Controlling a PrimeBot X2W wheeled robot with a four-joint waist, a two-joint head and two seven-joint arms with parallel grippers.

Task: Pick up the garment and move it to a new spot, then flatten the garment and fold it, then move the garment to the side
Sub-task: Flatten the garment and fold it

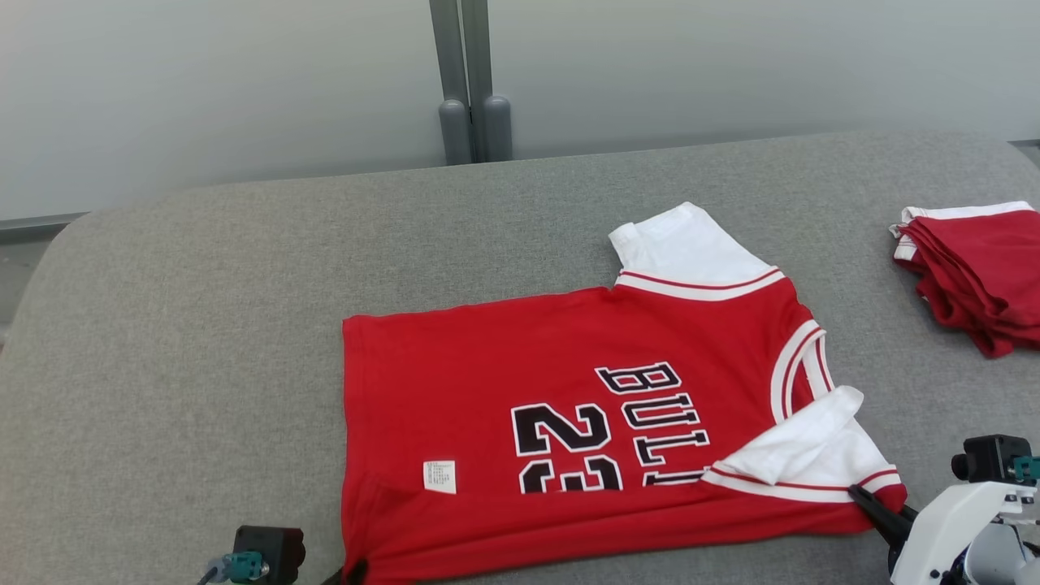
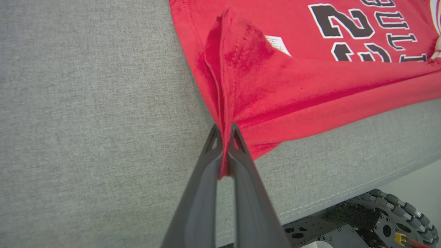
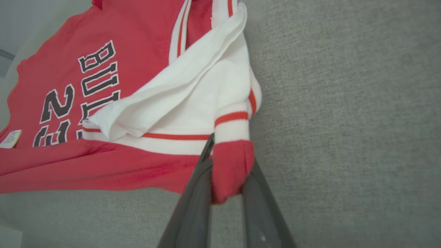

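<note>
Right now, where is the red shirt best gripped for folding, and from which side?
Its two near corners, from the robot's side: the shirt lies flat, long edge nearest; the left gripper pinches the hem corner, the right gripper the sleeve-side corner.

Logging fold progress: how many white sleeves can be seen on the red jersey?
2. The far sleeve lies flat; the near sleeve is flopped over the front of the jersey. None seems hidden.

A red pile (image 1: 979,272) runs off the right edge. The label (image 1: 439,477) on the jersey (image 1: 487,390) is illegibly small.
</note>
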